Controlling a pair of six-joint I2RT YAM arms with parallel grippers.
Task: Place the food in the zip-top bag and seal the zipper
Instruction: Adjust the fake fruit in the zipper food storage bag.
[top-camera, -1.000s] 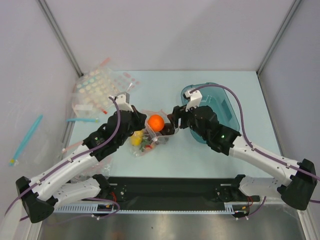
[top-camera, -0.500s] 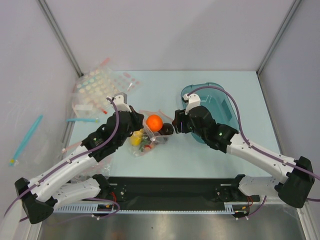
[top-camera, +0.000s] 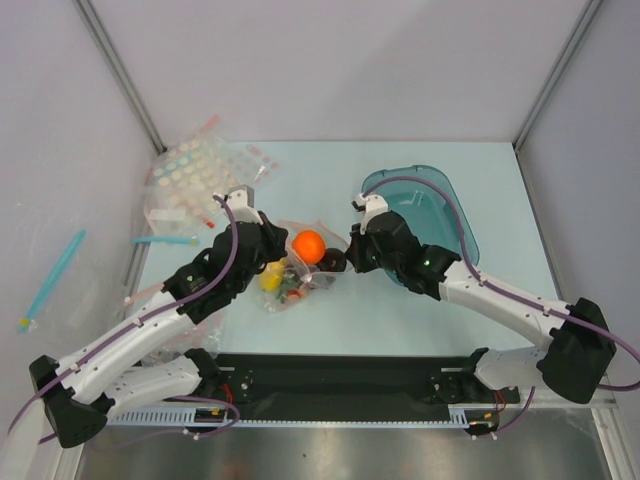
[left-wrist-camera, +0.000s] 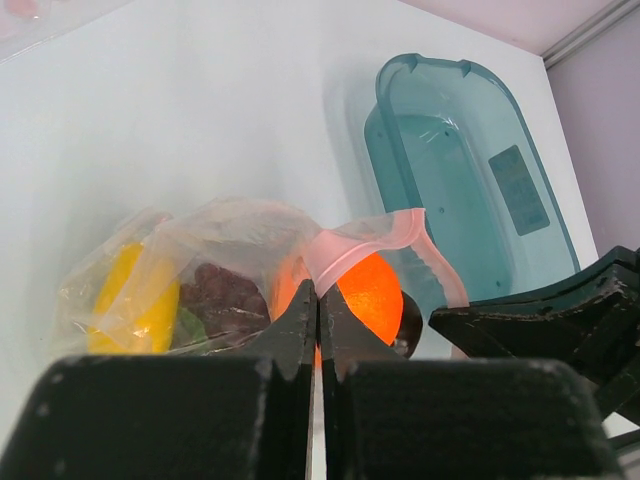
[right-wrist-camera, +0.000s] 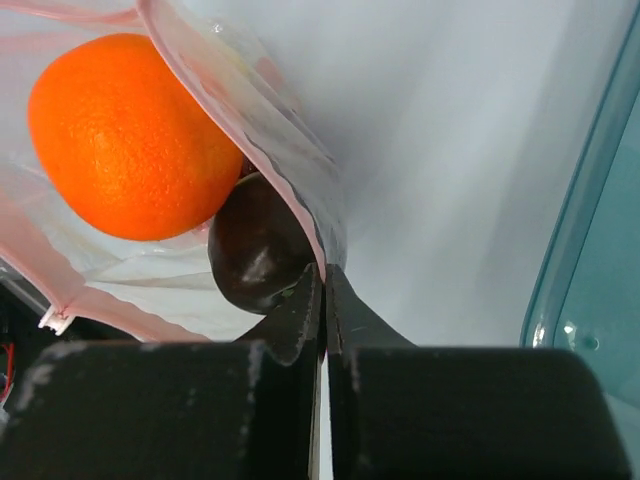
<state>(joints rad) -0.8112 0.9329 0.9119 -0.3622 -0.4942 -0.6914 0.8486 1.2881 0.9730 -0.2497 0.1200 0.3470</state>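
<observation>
Over the pale surface (top-camera: 400, 310), the teal tray (top-camera: 430, 205) bears a dark sticker (left-wrist-camera: 518, 190), unreadable. Beside it, the zip-top bag (left-wrist-camera: 230, 225) has its mouth edges pinched by the left hand (left-wrist-camera: 318, 300) and right hand (right-wrist-camera: 325, 275), both pressed tight. The orange (right-wrist-camera: 120, 135) and plum (right-wrist-camera: 255, 255) sit at its mouth.

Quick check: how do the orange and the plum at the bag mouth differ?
The orange is bright and dimpled; the plum is near-black and glossy. The orange is clearly bigger than the plum. Both are round and touch each other at the mouth of the bag.
</observation>
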